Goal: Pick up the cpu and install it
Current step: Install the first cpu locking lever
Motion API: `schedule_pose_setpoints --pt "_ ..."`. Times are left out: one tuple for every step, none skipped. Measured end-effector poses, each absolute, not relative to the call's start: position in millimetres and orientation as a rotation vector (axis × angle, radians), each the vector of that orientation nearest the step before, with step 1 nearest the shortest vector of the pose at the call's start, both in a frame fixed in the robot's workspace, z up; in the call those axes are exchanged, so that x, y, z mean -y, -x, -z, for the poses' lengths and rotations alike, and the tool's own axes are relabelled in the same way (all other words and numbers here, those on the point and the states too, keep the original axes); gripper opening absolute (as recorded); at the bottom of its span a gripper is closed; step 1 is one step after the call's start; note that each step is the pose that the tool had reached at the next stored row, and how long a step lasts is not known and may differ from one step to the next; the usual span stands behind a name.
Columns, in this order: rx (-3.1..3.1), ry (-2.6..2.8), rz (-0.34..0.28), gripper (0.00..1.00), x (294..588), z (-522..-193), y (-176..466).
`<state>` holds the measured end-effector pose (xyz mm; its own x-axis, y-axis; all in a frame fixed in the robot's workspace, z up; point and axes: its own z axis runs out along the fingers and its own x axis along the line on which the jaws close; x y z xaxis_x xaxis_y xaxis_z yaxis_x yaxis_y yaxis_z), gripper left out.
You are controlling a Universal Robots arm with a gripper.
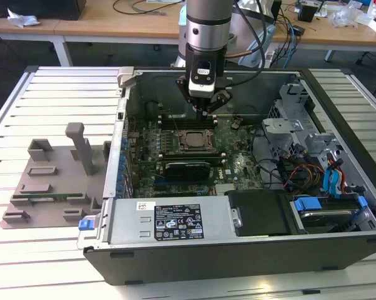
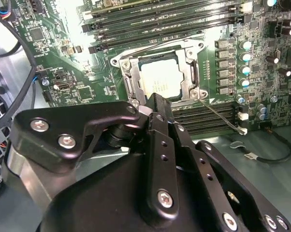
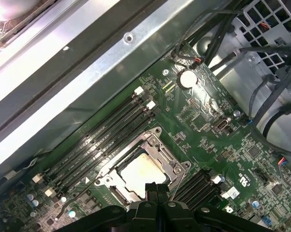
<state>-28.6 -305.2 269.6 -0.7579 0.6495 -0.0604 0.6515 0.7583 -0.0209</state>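
The cpu (image 2: pixel 160 77) is a flat silver square lying in the metal-framed socket (image 2: pixel 127 82) on the green motherboard; it also shows in the first wrist view as the cpu (image 3: pixel 140 171). In the exterior view the socket (image 1: pixel 191 139) sits mid-board inside the open computer case (image 1: pixel 238 250). My gripper (image 1: pixel 207 111) hangs just above the board, a little behind the socket. Both wrist views show its black fingers (image 2: pixel 155 108) pressed together beside the socket's edge, shut with nothing between them. The gripper (image 3: pixel 155 189) stands apart from the chip.
A long black card (image 1: pixel 188 167) lies in front of the socket. Memory slots (image 2: pixel 184 14) flank it, and a thin wire lever (image 2: pixel 218 116) sticks out beside it. Cables and drive bays (image 1: pixel 319 187) fill the case's right. A grey fixture tray (image 1: pixel 50 181) stands outside on the exterior view's left.
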Motion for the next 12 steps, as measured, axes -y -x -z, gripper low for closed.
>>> schedule_pose_setpoints --pt "-2.902 -1.064 0.062 0.11 305.2 -269.6 28.6" --pt "-2.906 -1.054 0.062 0.11 305.2 -269.7 28.6" --pt "-2.909 -1.045 0.062 0.11 305.2 -269.7 28.6" --pt "-2.911 -1.039 0.062 0.11 305.2 -269.7 28.6" --pt "-2.914 -1.03 0.062 0.11 305.2 -269.7 28.6" --pt "-2.918 -1.02 0.062 0.11 305.2 -269.7 28.6" --pt "-2.92 -1.012 0.061 0.11 305.2 -269.7 28.6" --pt "-2.922 -1.007 0.061 0.11 305.2 -269.6 28.6" --pt "-2.925 -0.996 0.061 0.11 305.2 -269.7 28.6" --pt "-2.929 -0.985 0.061 0.11 305.2 -269.7 28.6" --pt "-2.932 -0.976 0.061 0.11 305.2 -269.7 28.6" --pt "-2.934 -0.969 0.06 0.11 305.2 -269.7 28.6"
